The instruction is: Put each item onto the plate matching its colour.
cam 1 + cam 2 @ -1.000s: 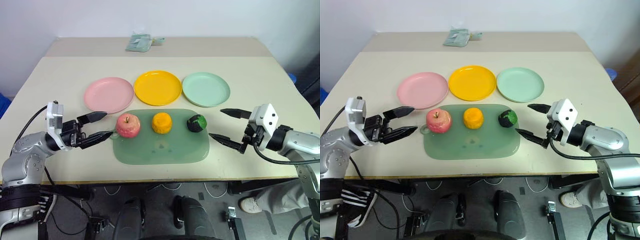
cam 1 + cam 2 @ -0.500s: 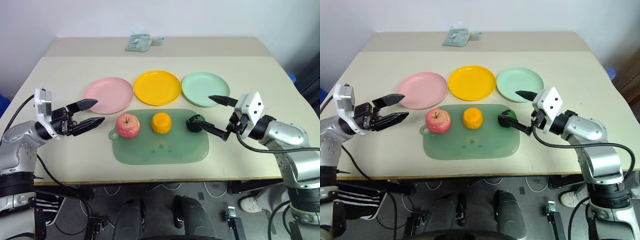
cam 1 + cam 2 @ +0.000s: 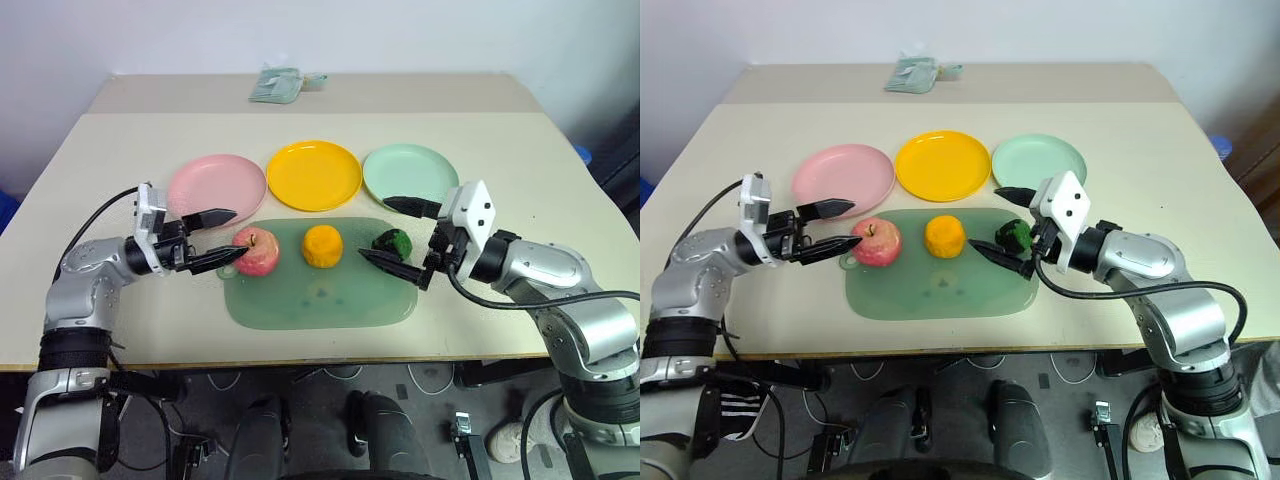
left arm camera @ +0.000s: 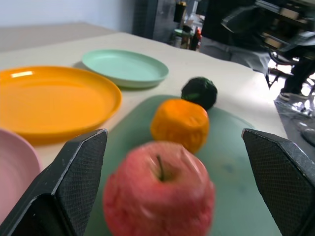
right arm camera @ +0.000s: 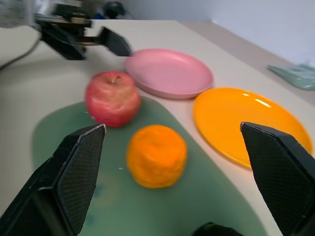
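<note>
A: Plainly, the head views give the pale beige bench (image 3: pixel 90 300) whole: a round shallow pink plastic plate (image 3: pixel 217 189), an orange-yellow plastic plate (image 3: pixel 315 175) and a mint green plastic plate (image 3: pixel 410 172) in a row, empty, with a translucent green rectangular mat (image 3: pixel 320 295) just in front of them.

B: And on the mat?

A: The pink-red apple (image 3: pixel 257 250), stem upright, the round orange (image 3: pixel 323 246) and the dark green lumpy ball (image 3: pixel 393 242), side by side. The left tool (image 3: pixel 228 236) stands wide open and empty, fingertips either side of the apple's near edge. The right tool (image 3: pixel 392 234) gapes wide too, holding nothing, straddling the green ball.

B: What do the wrist views add?

A: The left wrist view shows dark furniture (image 4: pixel 256 29) beyond the bench; the right wrist view shows a white wall (image 5: pixel 275 24). A small pale green cloth wad (image 3: pixel 278 84) lies at the far edge.
</note>
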`<action>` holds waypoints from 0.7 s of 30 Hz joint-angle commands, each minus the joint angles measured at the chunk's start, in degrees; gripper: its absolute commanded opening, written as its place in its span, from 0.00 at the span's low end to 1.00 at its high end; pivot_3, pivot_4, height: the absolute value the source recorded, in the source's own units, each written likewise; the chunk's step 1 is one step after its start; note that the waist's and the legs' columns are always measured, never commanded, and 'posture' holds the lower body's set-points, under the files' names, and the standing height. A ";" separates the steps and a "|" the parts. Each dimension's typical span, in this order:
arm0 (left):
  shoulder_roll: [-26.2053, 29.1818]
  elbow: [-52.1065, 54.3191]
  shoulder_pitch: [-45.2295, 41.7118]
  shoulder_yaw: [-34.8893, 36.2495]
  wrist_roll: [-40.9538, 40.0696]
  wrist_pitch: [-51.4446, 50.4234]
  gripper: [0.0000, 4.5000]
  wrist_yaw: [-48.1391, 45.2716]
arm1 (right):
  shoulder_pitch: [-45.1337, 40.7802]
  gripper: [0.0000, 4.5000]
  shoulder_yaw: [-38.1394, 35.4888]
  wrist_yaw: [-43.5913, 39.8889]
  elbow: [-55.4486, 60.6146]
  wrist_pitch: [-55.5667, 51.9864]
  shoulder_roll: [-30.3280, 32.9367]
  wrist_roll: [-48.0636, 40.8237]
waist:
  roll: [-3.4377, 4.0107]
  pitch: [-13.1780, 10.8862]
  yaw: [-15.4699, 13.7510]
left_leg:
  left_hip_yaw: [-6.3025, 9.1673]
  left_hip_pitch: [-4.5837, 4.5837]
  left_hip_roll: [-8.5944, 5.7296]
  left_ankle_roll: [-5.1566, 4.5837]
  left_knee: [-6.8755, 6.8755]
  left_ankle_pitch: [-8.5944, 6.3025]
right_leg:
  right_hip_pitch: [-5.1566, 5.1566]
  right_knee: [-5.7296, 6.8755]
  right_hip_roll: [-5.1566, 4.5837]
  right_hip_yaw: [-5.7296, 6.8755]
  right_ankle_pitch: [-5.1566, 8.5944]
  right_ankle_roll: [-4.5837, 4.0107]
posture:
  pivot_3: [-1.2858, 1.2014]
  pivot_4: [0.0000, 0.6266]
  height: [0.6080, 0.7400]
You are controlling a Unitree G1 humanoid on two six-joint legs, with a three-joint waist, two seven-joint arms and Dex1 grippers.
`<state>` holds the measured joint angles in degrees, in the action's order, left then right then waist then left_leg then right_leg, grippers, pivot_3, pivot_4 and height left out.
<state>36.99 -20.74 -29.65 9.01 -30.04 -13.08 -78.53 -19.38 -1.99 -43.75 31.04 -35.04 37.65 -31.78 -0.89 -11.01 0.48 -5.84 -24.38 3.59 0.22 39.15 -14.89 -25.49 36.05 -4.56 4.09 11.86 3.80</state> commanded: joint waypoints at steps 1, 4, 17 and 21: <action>-0.32 -3.00 -3.07 -1.56 2.34 2.08 1.00 -0.51 | 0.12 0.99 -2.45 0.19 5.49 -3.71 0.23 -6.87 | 0.00 0.00 -0.02 | 0.00 0.00 0.00 0.00 0.00 0.00 | 0.00 0.00 0.00 0.00 0.00 0.00 | 0.52 0.24 1.00; -1.36 -4.68 -4.67 -2.68 3.09 2.92 1.00 -1.56 | 0.62 0.99 -2.54 1.27 6.59 -6.11 -0.02 -9.52 | -0.01 0.01 -0.07 | 0.01 -0.01 0.00 0.00 0.00 0.00 | 0.01 0.00 -0.01 0.00 0.00 0.01 | 0.52 0.24 1.00; -4.32 -3.80 -3.80 -8.43 8.76 5.31 1.00 -0.26 | 1.42 0.99 -2.38 4.33 7.57 -5.75 0.43 -9.97 | -0.01 0.01 -0.01 | 0.02 -0.01 0.00 -0.01 0.00 0.00 | 0.01 -0.01 -0.01 0.00 -0.01 0.01 | 0.52 0.24 1.00; -3.81 -3.68 -3.55 -8.33 9.47 6.04 0.82 0.30 | 1.27 1.00 -2.39 4.07 7.03 -5.35 0.78 -9.57 | -0.02 0.01 0.02 | 0.03 -0.01 0.01 -0.01 0.00 0.00 | 0.00 -0.01 0.00 0.00 -0.01 0.01 | 0.52 0.24 1.00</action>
<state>32.43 -25.57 -33.44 0.71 -21.30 -7.73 -78.58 -17.74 -3.12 -39.59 36.37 -41.66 37.80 -41.24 -0.91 -11.00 0.50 -5.82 -24.38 3.59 0.21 39.15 -14.89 -25.48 36.04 -4.57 4.09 11.85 3.80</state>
